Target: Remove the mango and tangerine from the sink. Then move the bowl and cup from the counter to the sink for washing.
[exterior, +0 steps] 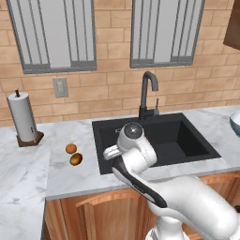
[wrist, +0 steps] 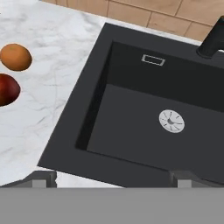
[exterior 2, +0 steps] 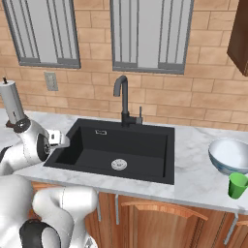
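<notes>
The black sink (exterior: 178,140) (exterior 2: 121,145) (wrist: 144,127) holds no fruit, and its silver drain (wrist: 171,120) is bare. Left of the sink, the tangerine (exterior: 71,148) (wrist: 15,57) and the mango (exterior: 76,159) (wrist: 6,89) lie side by side on the marble counter (exterior: 28,173). On the counter right of the sink stand the pale bowl (exterior 2: 230,155) (exterior: 236,123) and a green cup (exterior 2: 237,185). My gripper (wrist: 116,179) hovers open over the sink's front left rim, with nothing between its fingers.
A black gooseneck tap (exterior: 147,93) (exterior 2: 123,99) rises behind the sink. A paper towel roll (exterior: 22,117) stands at the far left by the brick wall. A dark wall cabinet (exterior 2: 240,38) hangs at the upper right.
</notes>
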Robot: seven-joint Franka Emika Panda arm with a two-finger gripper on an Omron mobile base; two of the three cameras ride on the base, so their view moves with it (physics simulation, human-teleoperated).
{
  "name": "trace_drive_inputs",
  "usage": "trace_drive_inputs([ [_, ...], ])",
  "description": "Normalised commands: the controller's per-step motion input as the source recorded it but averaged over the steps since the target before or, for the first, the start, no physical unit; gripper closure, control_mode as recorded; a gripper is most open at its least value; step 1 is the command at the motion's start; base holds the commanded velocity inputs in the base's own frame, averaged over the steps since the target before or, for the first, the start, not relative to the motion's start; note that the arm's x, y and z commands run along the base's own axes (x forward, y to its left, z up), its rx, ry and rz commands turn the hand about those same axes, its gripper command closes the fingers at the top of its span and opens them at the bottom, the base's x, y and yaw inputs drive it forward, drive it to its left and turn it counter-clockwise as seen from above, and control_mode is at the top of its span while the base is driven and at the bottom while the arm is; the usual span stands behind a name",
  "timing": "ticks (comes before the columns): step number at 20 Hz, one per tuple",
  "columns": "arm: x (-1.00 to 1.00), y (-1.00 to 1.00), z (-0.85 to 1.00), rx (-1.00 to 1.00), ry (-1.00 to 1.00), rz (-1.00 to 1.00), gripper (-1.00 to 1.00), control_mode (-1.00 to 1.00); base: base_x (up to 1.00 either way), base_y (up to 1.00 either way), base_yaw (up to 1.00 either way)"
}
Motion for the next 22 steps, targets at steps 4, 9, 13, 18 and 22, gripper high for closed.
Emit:
trace_drive_inputs([
  [4, -0.18, -0.26, 0.18, 0.01, 0.00, 0.00, -1.00, -1.00, 0.00, 0.00, 0.00],
  [9, -0.16, -0.29, 0.17, 0.01, 0.02, 0.00, -1.00, -1.00, 0.00, 0.00, 0.00],
  [13, -0.16, -0.31, 0.13, 0.00, 0.00, 0.00, -1.00, -1.00, 0.00, 0.00, 0.00],
  [18, -0.17, -0.32, 0.12, 0.00, 0.00, 0.00, -1.00, -1.00, 0.00, 0.00, 0.00],
  [22, -0.17, -0.34, 0.11, 0.00, 0.00, 0.00, -1.00, -1.00, 0.00, 0.00, 0.00],
])
